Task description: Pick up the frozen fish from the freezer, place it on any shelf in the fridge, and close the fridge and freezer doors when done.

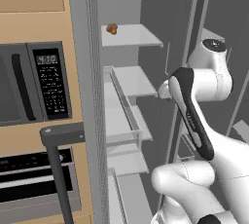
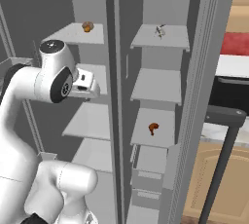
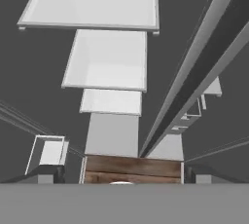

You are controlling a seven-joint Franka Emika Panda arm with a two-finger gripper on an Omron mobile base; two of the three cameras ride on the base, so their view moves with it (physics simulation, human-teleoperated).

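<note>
The frozen fish [image 2: 159, 30] is a tiny silvery-grey piece on the top short shelf of the freezer [image 2: 158, 84], the right half of the tall grey unit. The fridge [image 2: 85, 121] is the left half, with broad pale shelves [image 2: 95, 118] [image 1: 131, 79]. Both doors stand swung wide: the fridge door [image 1: 91, 101] on the left, the freezer door [image 2: 206, 72] on the right. My gripper [image 2: 93, 90] [image 3: 121, 174] hangs in front of the fridge's second shelf, left of the centre divider, well away from the fish. It points down past the stacked shelves [image 3: 107, 60], open and empty.
A small round orange-brown lump [image 2: 87, 27] [image 1: 112, 28] sits on the fridge's top shelf. Another orange-brown piece [image 2: 153, 128] lies on a lower freezer shelf above clear drawers [image 2: 148, 167]. Door handles [image 1: 57, 169] [image 2: 221, 155] jut out on both sides. A black microwave [image 1: 34, 84] is set in the wooden cabinet on the left.
</note>
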